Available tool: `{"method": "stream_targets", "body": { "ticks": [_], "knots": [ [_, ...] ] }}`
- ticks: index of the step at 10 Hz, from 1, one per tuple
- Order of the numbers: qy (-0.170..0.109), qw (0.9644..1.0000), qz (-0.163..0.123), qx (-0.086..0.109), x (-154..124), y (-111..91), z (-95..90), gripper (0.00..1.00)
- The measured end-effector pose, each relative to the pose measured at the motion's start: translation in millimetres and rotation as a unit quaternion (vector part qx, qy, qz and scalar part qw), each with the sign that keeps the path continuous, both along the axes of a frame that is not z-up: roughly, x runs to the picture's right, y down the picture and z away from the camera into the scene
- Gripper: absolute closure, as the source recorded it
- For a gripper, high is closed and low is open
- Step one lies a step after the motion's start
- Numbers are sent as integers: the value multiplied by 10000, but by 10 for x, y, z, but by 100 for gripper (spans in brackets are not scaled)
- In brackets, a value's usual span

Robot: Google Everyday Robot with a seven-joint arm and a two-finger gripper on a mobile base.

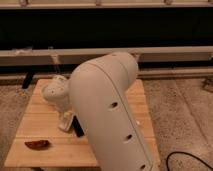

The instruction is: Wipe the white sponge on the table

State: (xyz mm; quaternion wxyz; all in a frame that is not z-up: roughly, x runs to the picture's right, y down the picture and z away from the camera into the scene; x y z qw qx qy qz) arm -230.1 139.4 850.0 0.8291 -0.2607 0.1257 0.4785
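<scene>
The table (pixel 40 107) has a pale wooden plank top and fills the lower left of the camera view. My big cream arm (pixel 107 110) reaches over it from the right and hides its middle. My gripper (pixel 70 123) points down at the table's centre-left, below the rounded wrist (pixel 55 92). It is shut on the white sponge (pixel 65 121), a small off-white block whose lower end touches the tabletop. A dark object (pixel 78 127) shows to the right of the sponge.
A dark red-brown oblong thing (pixel 37 144) lies near the table's front left corner. A long grey rail (pixel 165 54) and a dark wall run behind the table. The floor (pixel 180 115) is speckled; a black cable (pixel 187 159) lies at the lower right.
</scene>
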Motion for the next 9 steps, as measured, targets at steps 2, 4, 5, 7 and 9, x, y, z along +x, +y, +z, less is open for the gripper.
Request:
{"method": "stream_targets", "body": {
  "ticks": [2, 4, 5, 7, 9],
  "knots": [
    [-5, 10000, -20, 11, 3, -14, 2, 34],
    [-14, 10000, -38, 25, 7, -27, -8, 16],
    [-18, 10000, -50, 28, 15, -32, -6, 14],
    [-25, 10000, -74, 42, 36, -48, -4, 14],
    [-16, 9999, -92, 43, 50, -27, 18, 14]
  ]
}}
